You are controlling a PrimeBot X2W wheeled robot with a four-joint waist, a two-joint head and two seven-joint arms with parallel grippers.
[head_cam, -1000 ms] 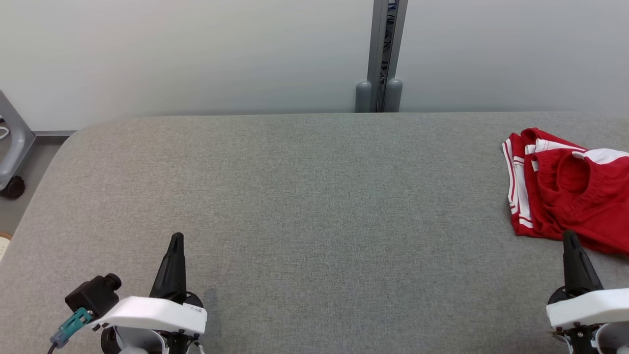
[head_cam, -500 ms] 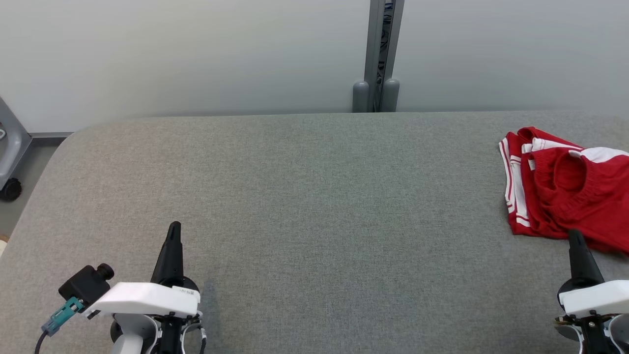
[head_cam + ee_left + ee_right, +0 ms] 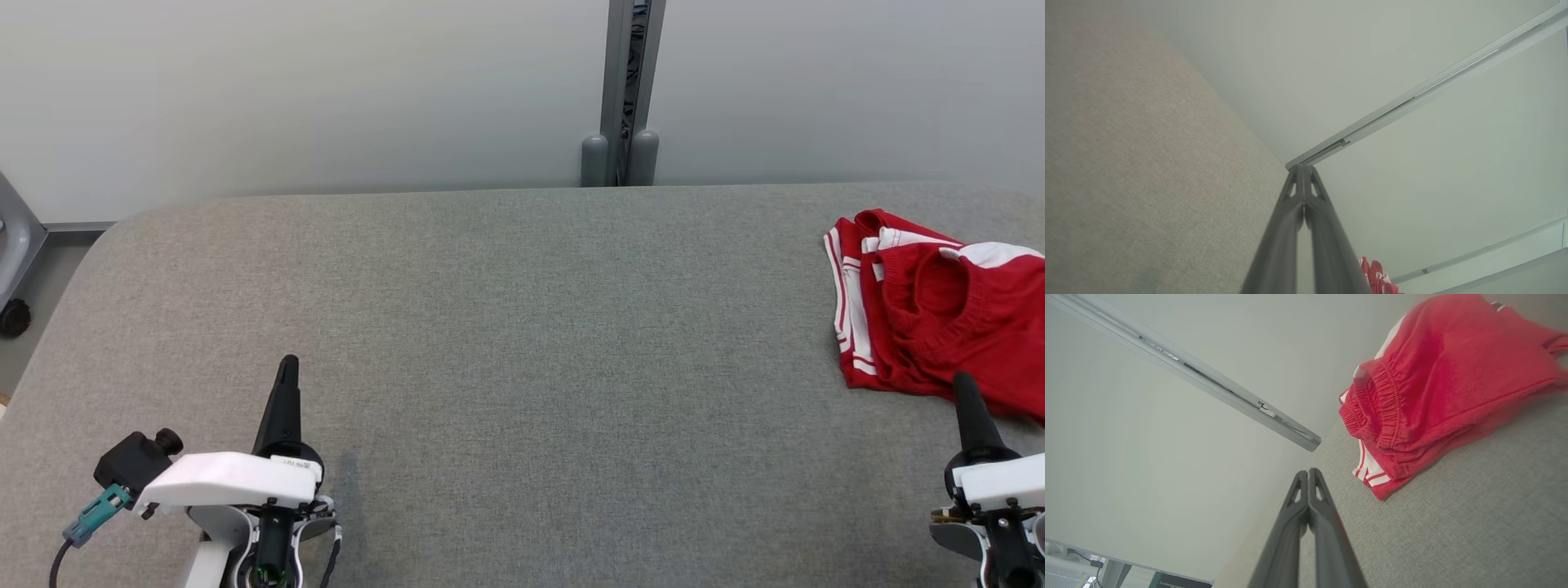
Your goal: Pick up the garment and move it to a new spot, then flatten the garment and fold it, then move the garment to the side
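Note:
The garment [image 3: 947, 314] is a pair of red shorts with white side stripes, lying bunched at the far right of the grey padded table [image 3: 522, 343]. In the right wrist view the garment [image 3: 1425, 396] shows its elastic waistband, just beyond the fingers. My right gripper [image 3: 965, 380] is shut and empty at the lower right, its tip at the garment's near edge. My left gripper [image 3: 287, 363] stands shut and empty at the lower left, far from the cloth. The left wrist view catches a scrap of the garment [image 3: 1378, 281] past the closed left gripper [image 3: 1301, 168]. The right gripper [image 3: 1308, 472] has its fingers pressed together.
A pale wall runs behind the table with a grey vertical post [image 3: 624, 90] at its middle. A grey wheeled stand [image 3: 12, 261] sits off the table's left edge. A broad stretch of bare grey table lies between the two grippers.
The head camera has shifted a little, so the whole scene slid left and the grippers sit higher in the picture. Both grippers stay shut, and the garment lies as before.

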